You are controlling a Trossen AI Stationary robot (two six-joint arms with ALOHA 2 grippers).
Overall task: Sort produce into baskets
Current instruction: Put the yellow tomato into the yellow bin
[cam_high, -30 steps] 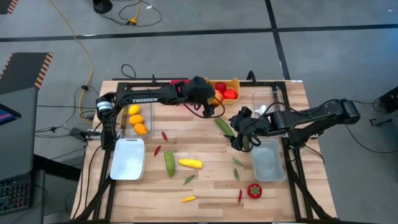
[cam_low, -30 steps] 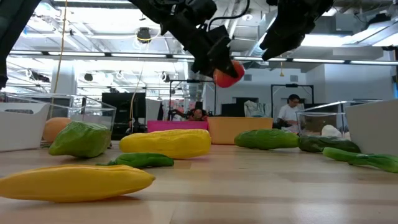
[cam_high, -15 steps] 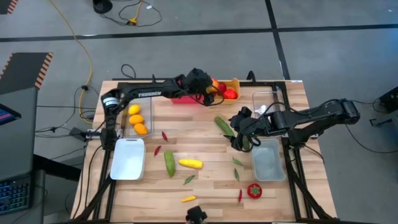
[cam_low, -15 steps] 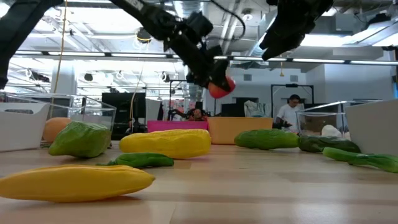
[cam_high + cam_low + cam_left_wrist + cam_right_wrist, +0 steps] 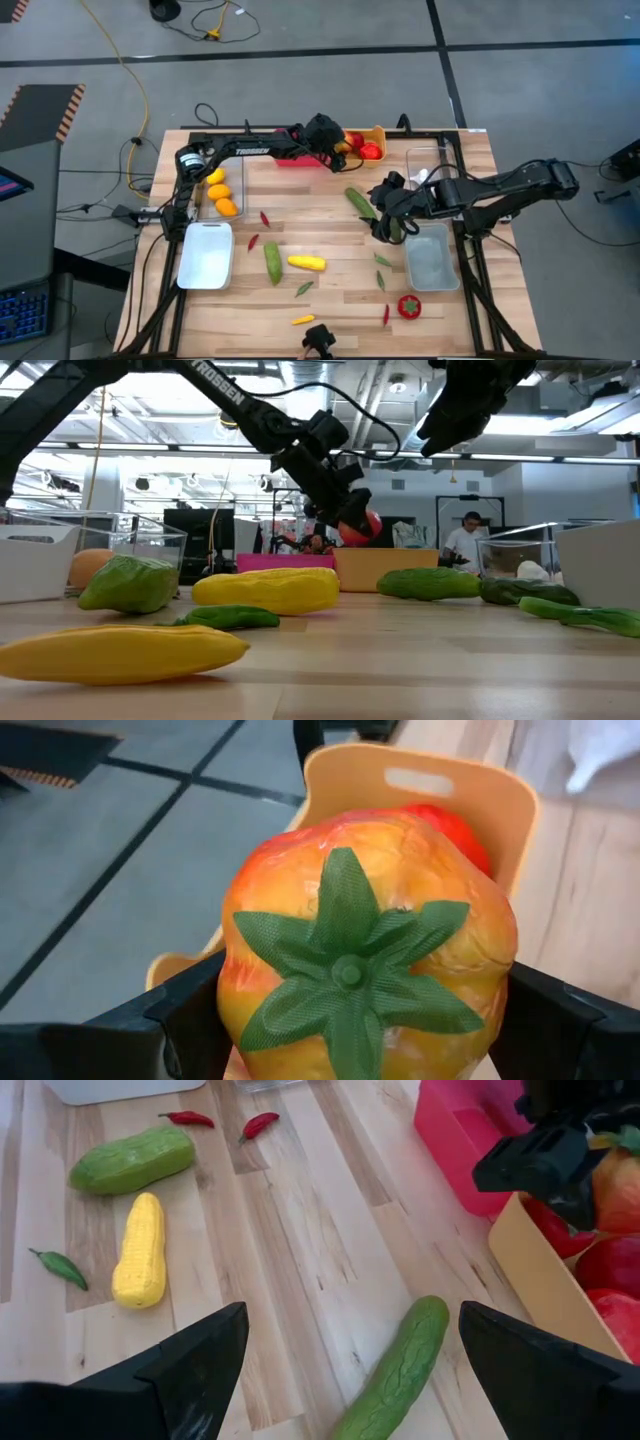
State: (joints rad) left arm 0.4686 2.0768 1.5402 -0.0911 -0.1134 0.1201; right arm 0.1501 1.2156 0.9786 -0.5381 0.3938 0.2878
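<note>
My left claw (image 5: 350,1050) pinched the glossy orange-red toy tomato with a green fabric stem (image 5: 365,970) across its round sides above the orange-yellow plastic bin (image 5: 470,800), a light, smooth, slippery-looking piece, while my right claw (image 5: 350,1370) hung spread over the wooden tabletop (image 5: 290,1270).

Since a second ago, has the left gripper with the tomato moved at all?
Yes. In the high view the left gripper, holding the orange-red tomato, has moved toward the table's far edge, staying close to the orange-yellow bin.
</note>
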